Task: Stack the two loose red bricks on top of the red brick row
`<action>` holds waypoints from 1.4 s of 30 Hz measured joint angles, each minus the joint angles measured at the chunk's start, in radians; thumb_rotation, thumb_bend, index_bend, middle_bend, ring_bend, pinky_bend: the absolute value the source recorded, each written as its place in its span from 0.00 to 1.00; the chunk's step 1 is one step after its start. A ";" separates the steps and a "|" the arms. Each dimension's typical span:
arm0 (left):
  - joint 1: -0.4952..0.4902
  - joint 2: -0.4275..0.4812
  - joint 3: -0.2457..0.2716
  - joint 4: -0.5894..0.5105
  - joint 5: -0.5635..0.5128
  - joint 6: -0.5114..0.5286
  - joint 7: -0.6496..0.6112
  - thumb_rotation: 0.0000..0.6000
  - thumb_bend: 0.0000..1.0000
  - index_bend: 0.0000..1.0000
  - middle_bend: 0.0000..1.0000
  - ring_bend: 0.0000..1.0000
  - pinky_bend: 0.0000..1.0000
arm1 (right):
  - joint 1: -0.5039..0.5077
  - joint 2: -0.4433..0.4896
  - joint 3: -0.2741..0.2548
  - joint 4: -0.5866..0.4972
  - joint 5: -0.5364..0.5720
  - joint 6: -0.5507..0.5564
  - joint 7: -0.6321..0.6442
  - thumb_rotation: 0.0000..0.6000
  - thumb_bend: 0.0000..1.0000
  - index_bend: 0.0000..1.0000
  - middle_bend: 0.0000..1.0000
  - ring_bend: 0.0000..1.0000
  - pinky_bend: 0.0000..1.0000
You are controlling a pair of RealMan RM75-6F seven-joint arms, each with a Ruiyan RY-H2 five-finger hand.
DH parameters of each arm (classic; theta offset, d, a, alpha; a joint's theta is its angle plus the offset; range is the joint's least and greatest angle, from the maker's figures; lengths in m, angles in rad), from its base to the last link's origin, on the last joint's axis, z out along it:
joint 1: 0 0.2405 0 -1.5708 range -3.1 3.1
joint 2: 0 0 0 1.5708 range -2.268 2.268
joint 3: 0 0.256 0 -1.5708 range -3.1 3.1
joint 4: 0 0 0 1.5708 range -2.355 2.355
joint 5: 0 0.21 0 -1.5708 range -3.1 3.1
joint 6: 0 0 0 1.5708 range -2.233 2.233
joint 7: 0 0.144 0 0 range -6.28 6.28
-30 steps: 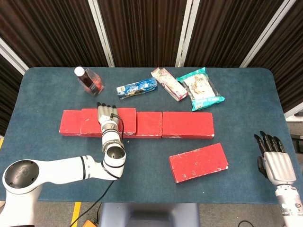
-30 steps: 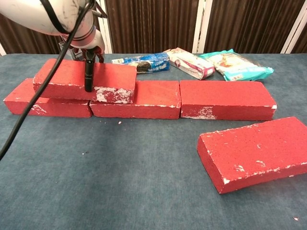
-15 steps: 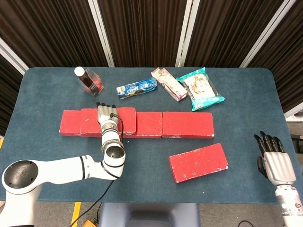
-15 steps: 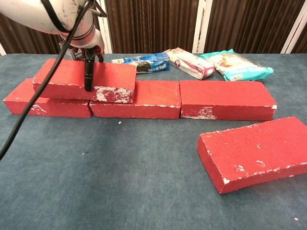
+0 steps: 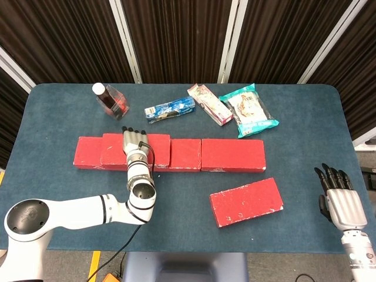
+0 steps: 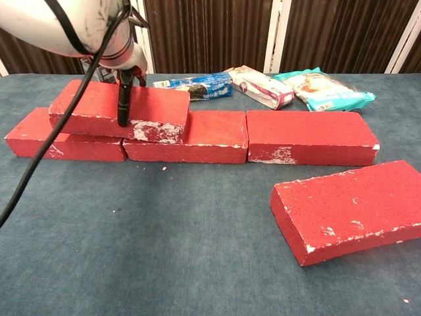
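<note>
One red brick (image 6: 122, 110) lies on the red brick row (image 6: 217, 137), gripped from above by the left hand (image 5: 134, 143), whose arm reaches in from the near left. Another loose brick (image 6: 348, 209) lies on the table (image 5: 305, 111) near the right hand (image 5: 339, 197), which rests empty, fingers apart.

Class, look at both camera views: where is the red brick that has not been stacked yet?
The loose brick lies flat on the blue table, in front of the right end of the brick row and apart from it, toward the right hand.

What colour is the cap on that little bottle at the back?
White; the bottle shows best in the head view.
</note>
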 measured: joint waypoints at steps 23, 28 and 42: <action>0.001 -0.002 0.024 0.003 0.012 -0.029 0.000 1.00 0.29 0.03 0.05 0.00 0.02 | 0.003 0.002 0.000 -0.003 0.006 -0.007 -0.003 1.00 0.71 0.15 0.07 0.00 0.00; 0.000 -0.002 0.019 0.005 0.006 -0.023 -0.005 1.00 0.29 0.03 0.04 0.00 0.02 | 0.003 0.002 -0.001 -0.004 0.006 -0.008 -0.004 1.00 0.71 0.15 0.07 0.00 0.00; 0.005 -0.006 0.027 0.018 0.007 -0.028 -0.001 1.00 0.29 0.00 0.00 0.00 0.02 | 0.003 0.002 -0.002 -0.005 0.006 -0.008 -0.006 1.00 0.71 0.15 0.07 0.00 0.00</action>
